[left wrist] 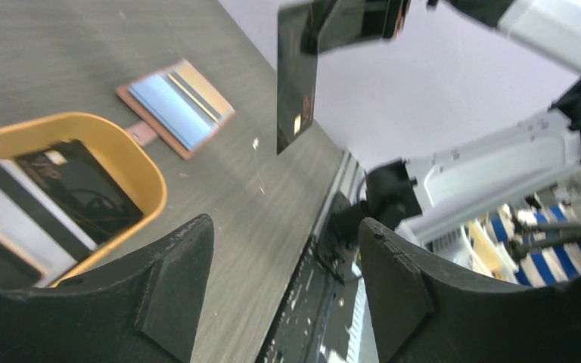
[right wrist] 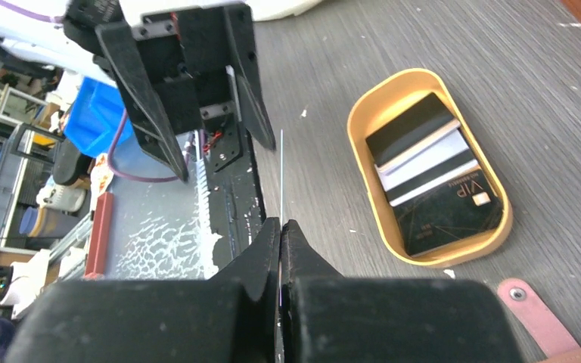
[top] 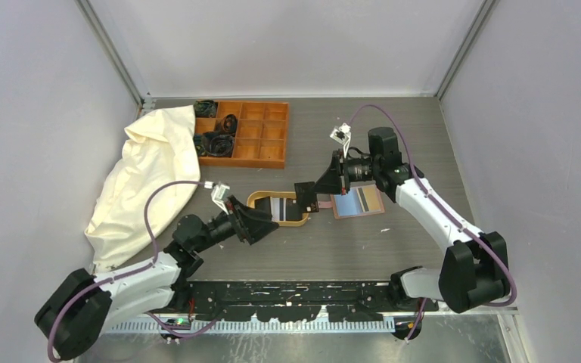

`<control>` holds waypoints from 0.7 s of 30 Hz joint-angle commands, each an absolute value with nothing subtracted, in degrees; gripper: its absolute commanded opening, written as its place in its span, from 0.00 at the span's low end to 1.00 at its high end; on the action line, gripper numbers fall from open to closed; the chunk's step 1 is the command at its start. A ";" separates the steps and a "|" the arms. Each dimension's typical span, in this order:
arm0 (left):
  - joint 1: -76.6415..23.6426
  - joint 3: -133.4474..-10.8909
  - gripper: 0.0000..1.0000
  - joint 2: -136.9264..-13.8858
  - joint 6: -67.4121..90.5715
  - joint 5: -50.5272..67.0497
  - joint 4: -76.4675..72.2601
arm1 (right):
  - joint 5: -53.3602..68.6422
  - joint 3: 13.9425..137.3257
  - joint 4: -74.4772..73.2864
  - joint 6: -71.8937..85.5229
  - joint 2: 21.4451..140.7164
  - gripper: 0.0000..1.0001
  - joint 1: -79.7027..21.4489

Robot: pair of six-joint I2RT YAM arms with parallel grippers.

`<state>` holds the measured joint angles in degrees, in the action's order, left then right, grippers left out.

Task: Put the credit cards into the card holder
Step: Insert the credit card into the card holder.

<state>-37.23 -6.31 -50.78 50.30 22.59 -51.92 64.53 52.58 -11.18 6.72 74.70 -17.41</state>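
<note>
**Two-arm workcell, overhead and wrist views.** The right gripper [right wrist: 281,227] has its jaws pressed together on the right edge of one thin black plastic credit card [left wrist: 296,83]. It holds this card roughly flat above the grey wood-grain tabletop [top: 348,249]. In the right wrist view the card shows only as a fine vertical line.

The left gripper [left wrist: 286,227] stands with its jaws well apart and nothing between them. It faces the held card from the near-left side and does not touch it.

Between the two grippers lies an oval tan wooden tray [left wrist: 140,162]. It contains the remaining credit cards [right wrist: 431,189], mostly black with pale bands, overlapping one another flat on the tray floor.

The reddish-brown leather card holder [top: 359,202] lies opened flat on the tabletop just right of the tray. Its pale blue lining faces up and its snap strap points toward the tray rim. No card is seen entering it.

At the far side are an orange wooden compartment box [top: 261,144], with dark objects in its left cells, and a cream cloth bag [top: 147,181] beside it.
</note>
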 commanded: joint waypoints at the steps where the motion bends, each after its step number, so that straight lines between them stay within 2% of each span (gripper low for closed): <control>1: -43.90 -8.72 0.70 -55.86 43.16 21.76 -60.99 | 71.16 52.39 -8.20 5.30 72.19 0.01 -17.31; 5: -47.63 -9.31 0.70 -61.26 39.16 18.22 -65.46 | 73.93 52.37 -8.05 5.51 72.47 0.01 -17.93; 14: -49.72 -11.91 0.70 -74.90 41.74 19.09 -81.74 | 74.67 51.94 -8.67 3.94 73.60 0.01 -21.40; 18: -49.99 -15.04 0.64 -79.06 43.54 20.14 -82.00 | 74.50 51.94 -9.75 2.72 74.07 0.01 -22.46; 21: -50.06 -15.80 0.53 -79.51 43.99 20.30 -82.00 | 74.03 52.02 -10.72 1.63 74.50 0.01 -22.67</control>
